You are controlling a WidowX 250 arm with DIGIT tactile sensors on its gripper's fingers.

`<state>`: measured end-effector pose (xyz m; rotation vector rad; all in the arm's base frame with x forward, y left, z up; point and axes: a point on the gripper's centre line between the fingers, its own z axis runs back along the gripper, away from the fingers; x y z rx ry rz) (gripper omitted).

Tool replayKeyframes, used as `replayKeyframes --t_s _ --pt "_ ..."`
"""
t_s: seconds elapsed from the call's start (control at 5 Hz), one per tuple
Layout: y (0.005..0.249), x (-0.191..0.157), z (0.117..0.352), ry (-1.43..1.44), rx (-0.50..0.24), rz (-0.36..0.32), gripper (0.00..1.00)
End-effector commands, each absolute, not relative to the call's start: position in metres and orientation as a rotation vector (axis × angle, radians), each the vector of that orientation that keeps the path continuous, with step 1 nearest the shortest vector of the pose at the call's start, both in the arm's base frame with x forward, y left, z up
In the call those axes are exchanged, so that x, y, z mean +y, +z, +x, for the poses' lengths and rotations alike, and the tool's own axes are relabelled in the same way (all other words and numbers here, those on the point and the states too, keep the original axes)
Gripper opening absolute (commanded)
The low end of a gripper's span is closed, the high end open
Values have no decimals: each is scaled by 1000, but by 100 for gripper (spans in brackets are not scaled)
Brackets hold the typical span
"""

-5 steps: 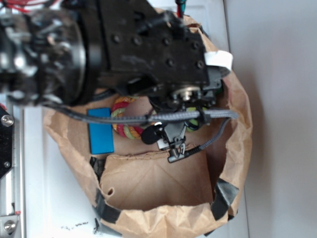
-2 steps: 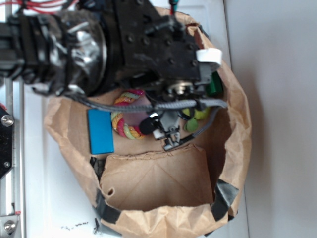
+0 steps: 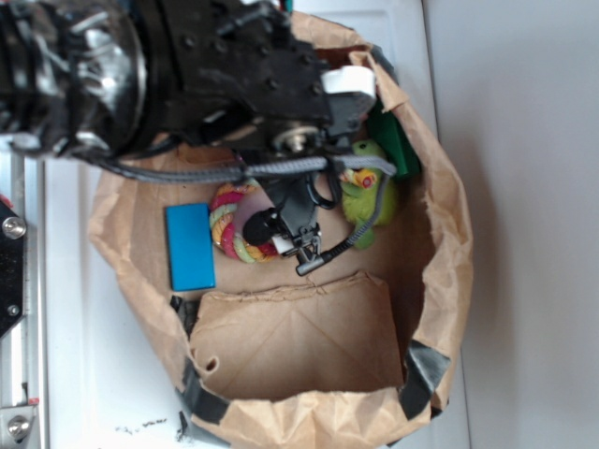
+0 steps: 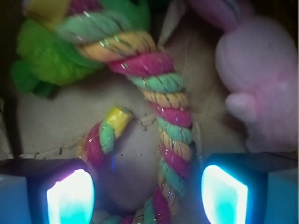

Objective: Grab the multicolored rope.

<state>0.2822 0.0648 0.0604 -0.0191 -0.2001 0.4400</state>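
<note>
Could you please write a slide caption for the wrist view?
Open gripper poised over the multicolored rope, between green plush and pink plush.

Multicolored rope partly hidden beneath the claw and arm. Pink plush cut off at the wrist view's right edge, blurred.

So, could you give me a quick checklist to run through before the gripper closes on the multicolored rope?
1. Gripper open, one pad on each side: ok.
2. Multicolored rope between the fingers: ok, its long strand runs through the gap, nearer the pad on the right of the wrist view.
3. Pink plush outside the gap: ok, it sits beyond the fingertips.
4. Lime-green plush outside the gap: ok.
5. Fingers low enough to enclose the rope: cannot tell.
6. Cable hanging off the gripper free of the paper bag: cannot tell.
</note>
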Motion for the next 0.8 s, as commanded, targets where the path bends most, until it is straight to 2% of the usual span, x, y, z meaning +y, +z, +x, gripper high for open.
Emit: replayKeyframes --t_s 0.0,0.2,0.6 --pt "71 81 284 559 -287 -12 100" --pt "65 84 289 611 -271 -5 100" --pt "59 86 290 597 -289 29 100"
